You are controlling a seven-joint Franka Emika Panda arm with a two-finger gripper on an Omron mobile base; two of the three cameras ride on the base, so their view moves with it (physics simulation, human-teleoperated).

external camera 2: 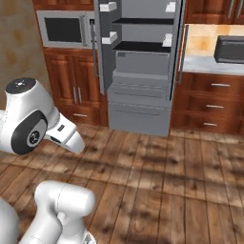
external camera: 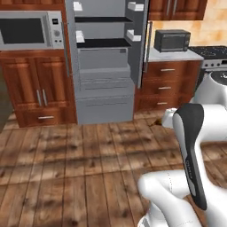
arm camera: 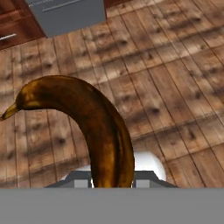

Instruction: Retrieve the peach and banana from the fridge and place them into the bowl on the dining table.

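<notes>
Gripper clamps brown banana by its lower end; tip curls toward 9 o'clock. Risk: swinging loose during transport from open fridge.

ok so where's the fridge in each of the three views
Left base view: the fridge stands top centre, doors open, shelves bare.
Right base view: the same fridge is top centre, slightly right.
Hand view: its grey bottom drawer sits at the top edge, beyond the banana that the gripper holds.
Shared landmark: the wood plank floor in front of it.
</notes>
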